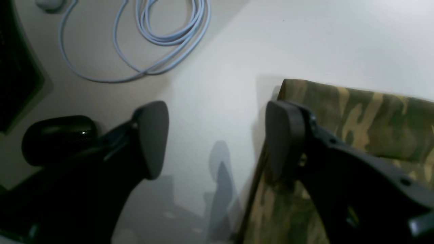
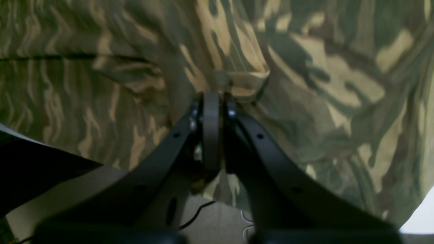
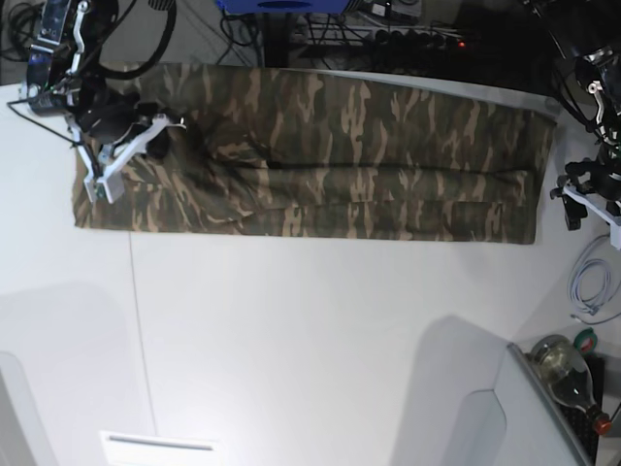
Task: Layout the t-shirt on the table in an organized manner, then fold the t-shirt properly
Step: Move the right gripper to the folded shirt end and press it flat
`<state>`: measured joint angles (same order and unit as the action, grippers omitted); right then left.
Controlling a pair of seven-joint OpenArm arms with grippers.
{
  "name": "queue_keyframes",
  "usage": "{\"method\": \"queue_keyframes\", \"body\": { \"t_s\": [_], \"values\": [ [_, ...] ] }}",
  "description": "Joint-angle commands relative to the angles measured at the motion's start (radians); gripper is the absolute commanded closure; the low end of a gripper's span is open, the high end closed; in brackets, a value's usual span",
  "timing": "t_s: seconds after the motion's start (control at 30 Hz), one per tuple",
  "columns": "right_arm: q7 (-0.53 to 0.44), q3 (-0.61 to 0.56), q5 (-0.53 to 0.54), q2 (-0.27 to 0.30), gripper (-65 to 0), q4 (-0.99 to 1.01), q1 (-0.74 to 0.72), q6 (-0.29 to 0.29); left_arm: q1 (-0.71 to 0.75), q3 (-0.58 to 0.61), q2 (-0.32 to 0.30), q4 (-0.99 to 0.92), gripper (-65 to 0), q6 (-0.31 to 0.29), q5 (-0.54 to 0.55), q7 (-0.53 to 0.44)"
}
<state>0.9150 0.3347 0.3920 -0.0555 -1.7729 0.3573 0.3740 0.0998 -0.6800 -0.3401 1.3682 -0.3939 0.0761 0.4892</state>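
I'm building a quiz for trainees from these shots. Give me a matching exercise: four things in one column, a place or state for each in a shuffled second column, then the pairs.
Things:
1. camouflage-print cloth t-shirt
2. left claw
3. right claw
4. pale blue coiled cable

Places or states:
A. nearly shut, pinching a fold of cloth
B. lies in loops on the white table
C. wide open, nothing between its jaws
D. folded into a long band across the table's far side

Pairs: 1-D, 2-C, 3-A, 4-B
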Motion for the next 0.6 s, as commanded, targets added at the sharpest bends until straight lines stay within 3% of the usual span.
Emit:
{"method": "queue_keyframes", "body": {
  "t_s": [0.0, 0.1, 0.17, 0.33, 0.43, 0.5, 0.57],
  "values": [
    [-0.033, 0.004, 0.012, 0.001, -12.0, -0.015, -0.002, -0.005, -0.008, -0.010, -0.032, 0.015, -42.8, 0.008, 0.006, -0.020],
    [-0.040, 0.036, 0.009, 0.003, -25.2, -0.023, 0.007, -0.007, 0.001, -0.010, -0.047, 0.015, -42.8, 0.008, 0.001, -0.020],
    [-0.053, 0.063, 0.008, 0.003, -26.9, -0.041, 0.016, -0.008, 0.021, -0.010, -0.073, 0.015, -42.8, 0.008, 0.011, -0.022],
    [-0.132, 0.037, 0.009, 0.009, -20.0, -0.121, 0.038, 0.003, 0.045, -0.011, -0.083, 0.015, -42.6, 0.008, 0.011, -0.022],
    [-0.164, -0.078, 0.008, 0.042, -9.0, -0.121, 0.023, 0.003, 0.053, -0.011, -0.083, 0.015, -42.1, 0.008, 0.011, -0.022],
    [-0.178, -0.167, 0.008, 0.069, -2.7, -0.087, -0.011, -0.008, 0.054, -0.011, -0.083, 0.015, -34.2, 0.008, 0.011, -0.022],
    [-0.188, -0.202, 0.008, 0.079, -2.4, -0.022, -0.051, -0.008, 0.054, -0.011, -0.083, 0.012, -17.6, 0.008, 0.011, -0.022]
  ]
}}
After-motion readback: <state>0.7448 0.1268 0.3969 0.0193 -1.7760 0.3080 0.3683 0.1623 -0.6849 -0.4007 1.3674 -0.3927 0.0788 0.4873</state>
